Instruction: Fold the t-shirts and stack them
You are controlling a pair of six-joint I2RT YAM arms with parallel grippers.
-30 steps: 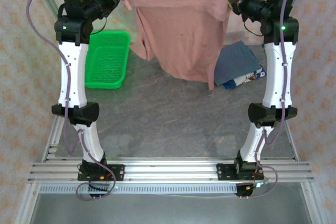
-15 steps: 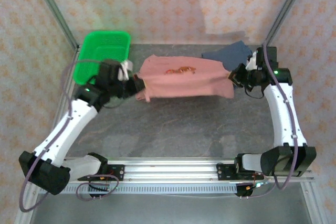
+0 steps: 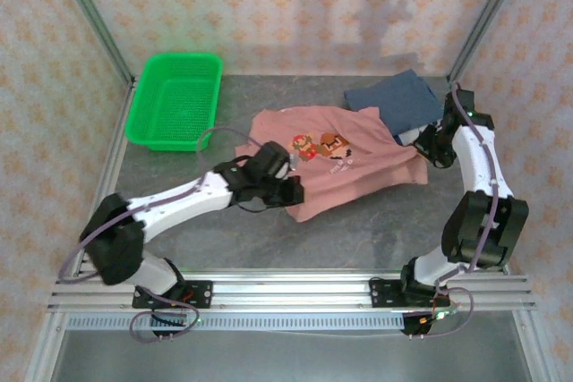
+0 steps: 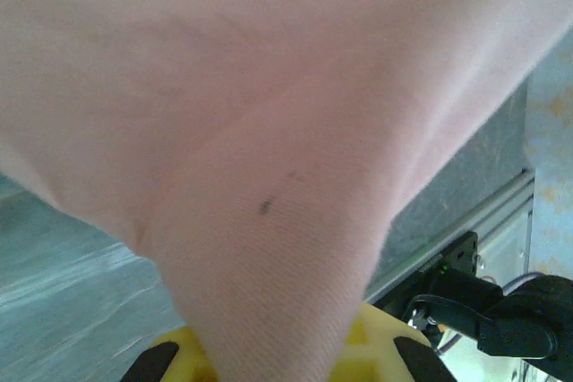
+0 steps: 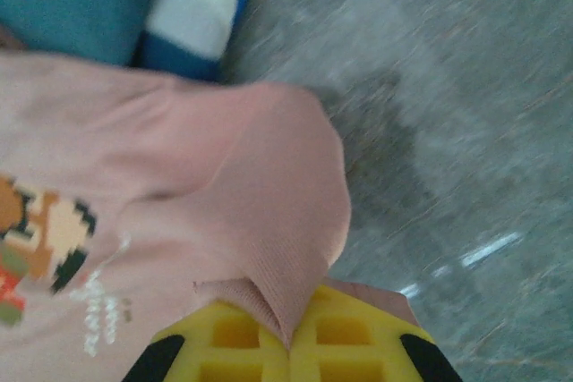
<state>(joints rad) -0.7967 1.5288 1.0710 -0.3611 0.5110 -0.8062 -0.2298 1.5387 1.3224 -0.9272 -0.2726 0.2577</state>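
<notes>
The top external camera looks steeply down from above and behind the arm bases at the frame's bottom edge, taking in the whole tabletop [image 3: 358, 239]. The left wrist camera looks past the left end effector [image 4: 277, 360], the right wrist camera past the right end effector [image 5: 291, 342], both very close. All three share the salmon-pink t-shirt [image 3: 358, 176].

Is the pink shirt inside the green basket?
No, the pink shirt lies spread on the table, and the basket sits apart from it at the far left.
</notes>
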